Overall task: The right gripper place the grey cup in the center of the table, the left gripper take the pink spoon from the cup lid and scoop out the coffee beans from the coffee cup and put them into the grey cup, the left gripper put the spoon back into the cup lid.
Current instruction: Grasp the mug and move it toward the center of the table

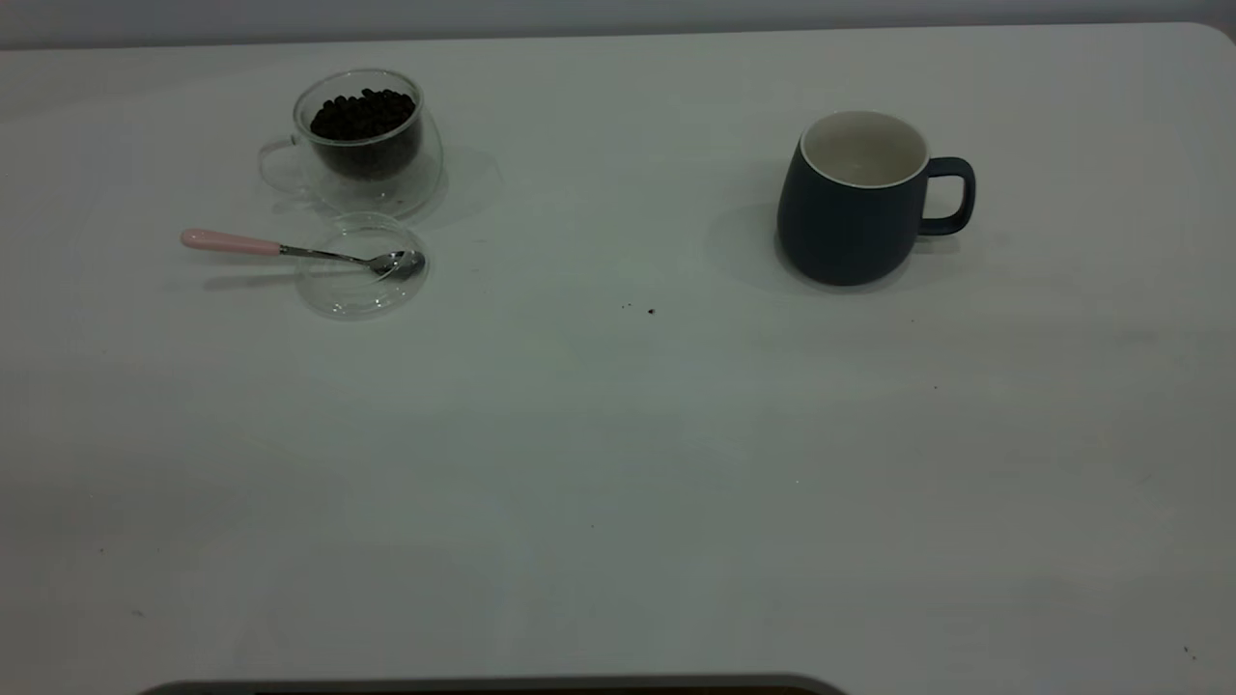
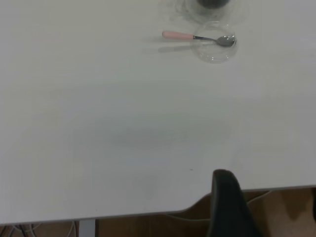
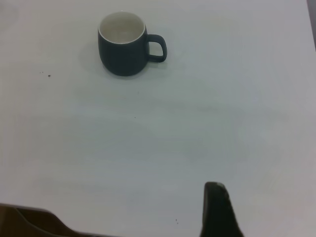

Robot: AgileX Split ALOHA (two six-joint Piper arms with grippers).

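Grey cup [image 1: 850, 208]: upright on the right half of the table [image 1: 579, 463], toward the far side, well apart from the glassware. Handle points right. White inside looks empty. Not yet at the centre, so the first step is, I judge, undone.

Coffee cup [image 1: 372, 145]: far left, upright, holding a dark heap of coffee beans [image 1: 363, 114]; its clear handle sticks out to the left.

Cup lid [image 1: 359, 265]: flat on the table just in front of the coffee cup, nearly touching its base.

Pink spoon [image 1: 290, 251]: metal bowl rests inside the lid, stem crosses the rim, pink handle juts left over bare table.

Left gripper [image 2: 229, 207]: back at the near table edge, far from the spoon. Only one dark finger shows; open or closed, I cannot tell.

Right gripper [image 3: 219, 212]: also at the near edge, far from the grey cup. One finger shows; its state is not clear either.

Handling, grey cup: looks ceramic, stiff, fairly heavy, smooth-glazed, likely slippery. Pinching the rim wall or the handle seems the surest hold; a knock could chip it.

Handling, spoon: light, thin, apt to skate on glass. The pink handle overhanging the lid is the obvious place to grasp.

Glass pieces: fragile and light; a nudge would probably shove the lid.
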